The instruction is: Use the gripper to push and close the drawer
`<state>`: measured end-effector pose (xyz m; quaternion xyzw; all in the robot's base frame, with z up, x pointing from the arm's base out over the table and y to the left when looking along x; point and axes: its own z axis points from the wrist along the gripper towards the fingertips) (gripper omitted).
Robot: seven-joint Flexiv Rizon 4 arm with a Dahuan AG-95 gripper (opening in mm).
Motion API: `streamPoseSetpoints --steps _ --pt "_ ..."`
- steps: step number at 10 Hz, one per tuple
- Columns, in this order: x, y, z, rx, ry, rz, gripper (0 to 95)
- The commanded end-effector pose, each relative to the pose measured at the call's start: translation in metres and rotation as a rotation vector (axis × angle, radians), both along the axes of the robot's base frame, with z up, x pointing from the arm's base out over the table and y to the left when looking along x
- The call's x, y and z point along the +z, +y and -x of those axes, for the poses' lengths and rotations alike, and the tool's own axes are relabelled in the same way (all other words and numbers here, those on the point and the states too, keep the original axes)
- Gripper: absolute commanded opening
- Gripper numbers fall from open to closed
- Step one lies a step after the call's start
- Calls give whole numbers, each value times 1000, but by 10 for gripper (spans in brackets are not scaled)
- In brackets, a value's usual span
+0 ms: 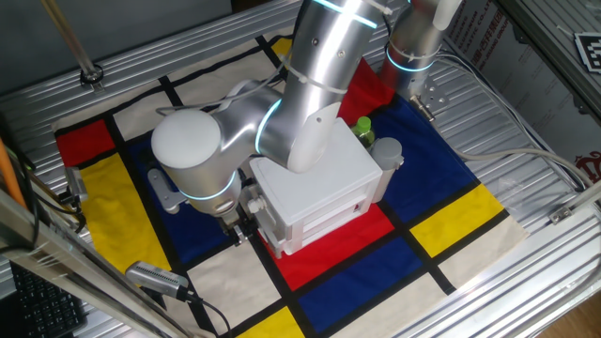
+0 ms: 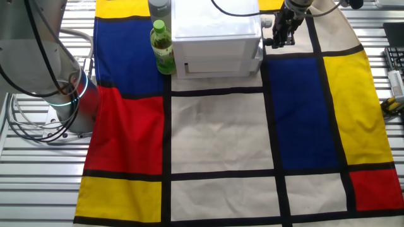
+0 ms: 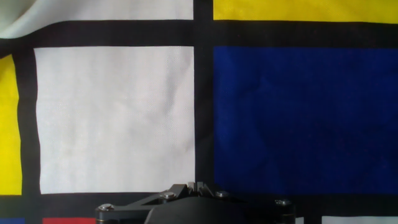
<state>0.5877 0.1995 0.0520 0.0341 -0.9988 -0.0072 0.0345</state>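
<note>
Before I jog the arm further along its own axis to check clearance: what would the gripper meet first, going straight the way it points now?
Probably the checkered tablecloth. The gripper points down beside the white cabinet, and the hand view shows only cloth ahead; how far off is unclear.

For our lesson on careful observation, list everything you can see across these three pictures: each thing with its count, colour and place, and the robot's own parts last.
cabinet: one, white, at the far edge of the cloth.
drawer: one, pale grey-white, in the cabinet's front, looks about flush.
bottle: one, green, upright beside the cabinet.
cloth: one, red, yellow, blue and white blocks with black lines, covering the table.
table: one, ribbed silver metal, under the cloth.
arm base: one, silver with a cyan ring, at the cloth's edge.
arm: one, silver-grey with cyan rings, bent over the cabinet.
claw: one, black, beside the cabinet; fingers unclear.
</note>
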Motion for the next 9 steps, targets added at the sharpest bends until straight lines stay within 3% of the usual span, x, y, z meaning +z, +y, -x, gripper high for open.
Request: streamPoseSetpoints --steps 1,9 --pt "0 0 1 -2 2 0 0" --pt "-3 -1 11 1 0 -1 0"
